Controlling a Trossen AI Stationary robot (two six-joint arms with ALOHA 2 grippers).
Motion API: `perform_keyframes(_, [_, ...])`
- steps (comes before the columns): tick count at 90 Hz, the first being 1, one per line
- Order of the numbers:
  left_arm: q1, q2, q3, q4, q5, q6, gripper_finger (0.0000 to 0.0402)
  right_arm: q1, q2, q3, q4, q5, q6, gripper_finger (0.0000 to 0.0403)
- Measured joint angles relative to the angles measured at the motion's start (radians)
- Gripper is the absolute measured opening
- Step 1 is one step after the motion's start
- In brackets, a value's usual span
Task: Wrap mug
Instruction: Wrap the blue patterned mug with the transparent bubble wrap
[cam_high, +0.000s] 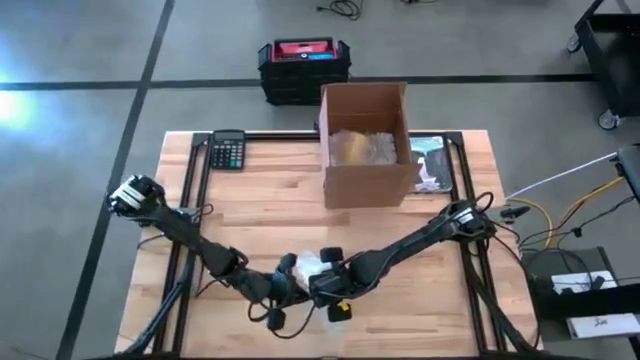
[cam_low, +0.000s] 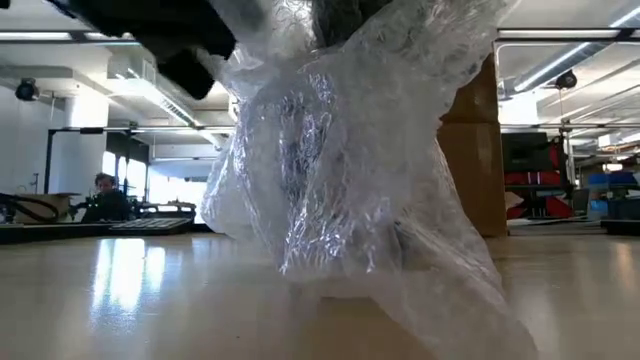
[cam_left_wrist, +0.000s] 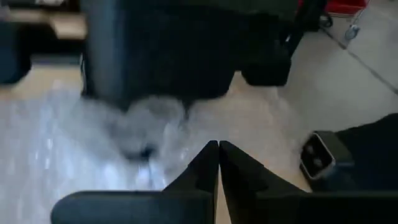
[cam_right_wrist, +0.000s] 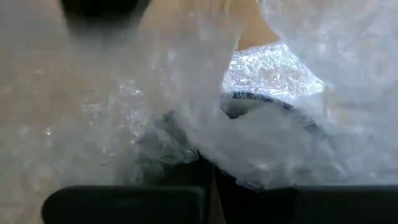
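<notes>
The mug sits inside crinkly bubble wrap near the front edge of the wooden table, and only a bit of its dark rim peeks through. My left claw is pressed tight together right next to the bundle, with nothing between its tips. My right claw is pinching a fold of the wrap

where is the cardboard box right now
In the high view the open cardboard box stands at the table's far edge, right of centre, between the calculator on its left and a printed sheet on its right.
</notes>
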Motion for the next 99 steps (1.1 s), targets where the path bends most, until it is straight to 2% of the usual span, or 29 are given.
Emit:
perform_keyframes(15, [0.05,0.047,0.017,0.008,-0.073,0.02,0.0,0.0,0.0,0.0,0.003,-0.002,0.0,0.0002])
perform_keyframes(23, [0.071,0.07,0.017,0.009,-0.074,-0.01,0.0,0.0,-0.001,0.01,-0.016,-0.003,0.013,0.0002])
perform_keyframes(36, [0.077,0.097,0.02,0.017,-0.074,-0.045,0.0,0.001,-0.009,0.08,-0.137,-0.006,0.041,0.0002])
perform_keyframes(56, [0.077,0.096,0.02,0.009,-0.067,-0.048,0.0,0.003,-0.017,0.217,-0.301,0.001,-0.022,0.0002])
perform_keyframes(70, [0.077,0.096,0.02,0.007,-0.063,-0.055,0.0,0.003,-0.017,0.223,-0.238,0.006,-0.073,0.0002])
perform_keyframes(99, [0.077,0.038,0.012,-0.057,-0.041,-0.056,0.0,0.003,-0.028,0.076,-0.096,0.015,-0.032,0.0002])
